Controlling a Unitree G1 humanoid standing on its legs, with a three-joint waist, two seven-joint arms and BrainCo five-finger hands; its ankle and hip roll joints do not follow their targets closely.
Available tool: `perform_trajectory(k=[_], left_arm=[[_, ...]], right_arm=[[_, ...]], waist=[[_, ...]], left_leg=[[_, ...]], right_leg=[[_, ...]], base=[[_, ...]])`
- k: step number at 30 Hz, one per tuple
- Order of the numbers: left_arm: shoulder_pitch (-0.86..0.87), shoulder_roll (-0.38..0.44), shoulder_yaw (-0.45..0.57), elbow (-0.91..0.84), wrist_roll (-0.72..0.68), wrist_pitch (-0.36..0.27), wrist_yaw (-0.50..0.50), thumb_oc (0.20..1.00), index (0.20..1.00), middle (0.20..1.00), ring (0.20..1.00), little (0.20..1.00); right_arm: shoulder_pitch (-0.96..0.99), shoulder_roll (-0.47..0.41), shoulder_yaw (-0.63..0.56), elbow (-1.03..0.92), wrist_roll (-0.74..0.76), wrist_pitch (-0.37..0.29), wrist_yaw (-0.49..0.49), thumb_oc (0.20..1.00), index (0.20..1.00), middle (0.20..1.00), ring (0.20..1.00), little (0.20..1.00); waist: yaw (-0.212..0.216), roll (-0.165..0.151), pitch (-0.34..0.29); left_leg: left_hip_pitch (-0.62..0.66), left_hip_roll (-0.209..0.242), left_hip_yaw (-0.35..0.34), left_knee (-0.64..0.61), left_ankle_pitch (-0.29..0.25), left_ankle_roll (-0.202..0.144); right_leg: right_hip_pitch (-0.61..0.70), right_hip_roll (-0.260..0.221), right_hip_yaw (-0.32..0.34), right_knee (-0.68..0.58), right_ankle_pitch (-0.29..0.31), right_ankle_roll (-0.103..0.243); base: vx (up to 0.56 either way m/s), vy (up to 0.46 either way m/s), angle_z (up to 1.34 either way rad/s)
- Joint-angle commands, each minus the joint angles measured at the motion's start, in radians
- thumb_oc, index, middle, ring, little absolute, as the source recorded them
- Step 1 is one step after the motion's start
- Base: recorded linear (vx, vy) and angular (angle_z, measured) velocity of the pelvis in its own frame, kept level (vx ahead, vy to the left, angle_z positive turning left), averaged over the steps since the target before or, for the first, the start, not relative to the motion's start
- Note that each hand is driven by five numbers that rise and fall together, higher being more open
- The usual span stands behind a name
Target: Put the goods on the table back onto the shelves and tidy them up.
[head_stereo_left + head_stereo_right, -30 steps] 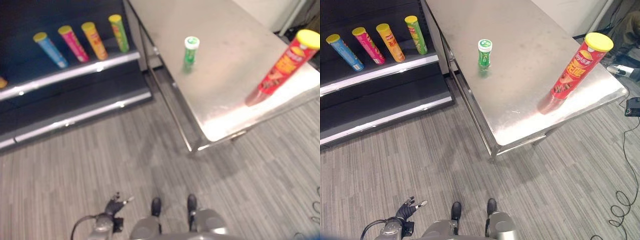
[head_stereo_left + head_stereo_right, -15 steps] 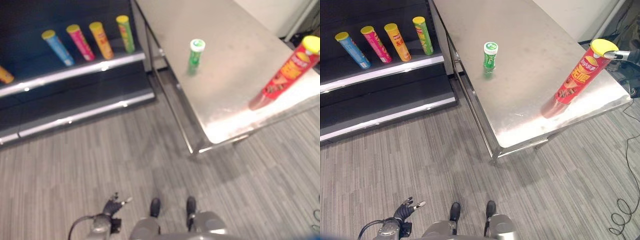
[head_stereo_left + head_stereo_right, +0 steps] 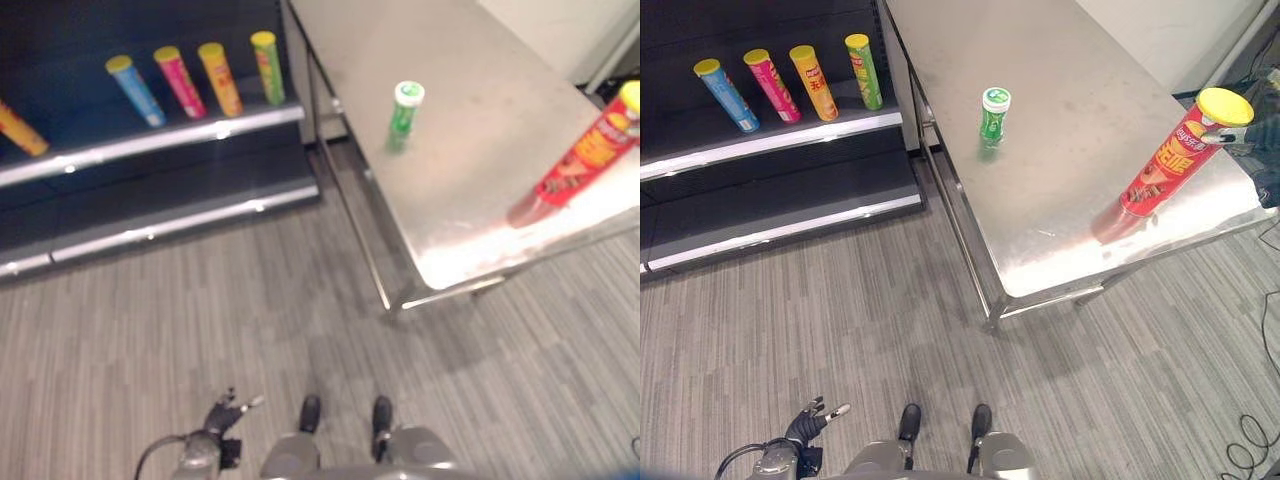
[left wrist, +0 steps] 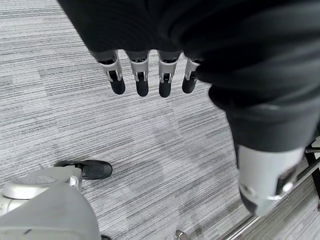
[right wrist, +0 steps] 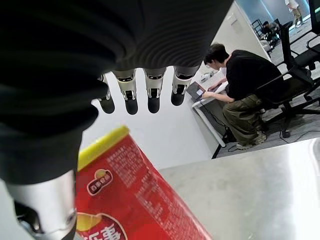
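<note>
Glossy brushed-metal table (image 3: 1060,200)

We see a grey striped carpet floor (image 3: 840,330). A stainless steel table (image 3: 1070,200) stands beside dark shelving (image 3: 770,190) with bright metal edges. A white wall (image 5: 165,135) rises behind; a seated person (image 5: 245,85) works at a desk.

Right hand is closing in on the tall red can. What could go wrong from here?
The red can is tall, narrow and stands by the table's edge, so a nudge from the open right hand might topple it off. If it falls inward, it could roll toward the small green bottle.
</note>
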Motion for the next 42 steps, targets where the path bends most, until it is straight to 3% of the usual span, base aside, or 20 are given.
perform_trajectory(k=[1, 21, 42], left_arm=[[-0.003, 0.055, -0.02, -0.021, -0.014, -0.03, -0.006, 1.0, 1.0, 1.0, 1.0, 1.0], [-0.005, 0.061, -0.01, -0.012, -0.036, -0.031, 0.004, 1.0, 1.0, 1.0, 1.0, 1.0], [0.002, 0.052, -0.008, -0.007, -0.046, -0.033, 0.006, 1.0, 1.0, 1.0, 1.0, 1.0]], right_arm=[[-0.135, -0.004, 0.047, 0.067, -0.024, -0.018, 0.001, 1.0, 1.0, 1.0, 1.0, 1.0], [-0.203, 0.104, 0.049, 0.185, -0.017, -0.003, -0.016, 1.0, 1.0, 1.0, 1.0, 1.0], [-0.223, 0.077, 0.05, 0.162, 0.031, -0.018, -0.017, 1.0, 1.0, 1.0, 1.0, 1.0]], waist=[[0.035, -0.039, -0.029], [0.066, -0.039, -0.017], [0.07, -0.044, -0.017]], left_leg=[[0.087, 0.189, 0.078, 0.093, -0.043, -0.152], [0.083, 0.183, 0.072, 0.091, -0.044, -0.145], [0.083, 0.188, 0.065, 0.094, -0.031, -0.151]], right_leg=[[-0.075, -0.058, 0.062, 0.123, -0.141, 0.109], [-0.082, -0.062, 0.062, 0.133, -0.142, 0.108], [-0.083, -0.06, 0.057, 0.139, -0.145, 0.108]], base=[[0.0, 0.0, 0.0], [0.0, 0.0, 0.0], [0.0, 0.0, 0.0]])
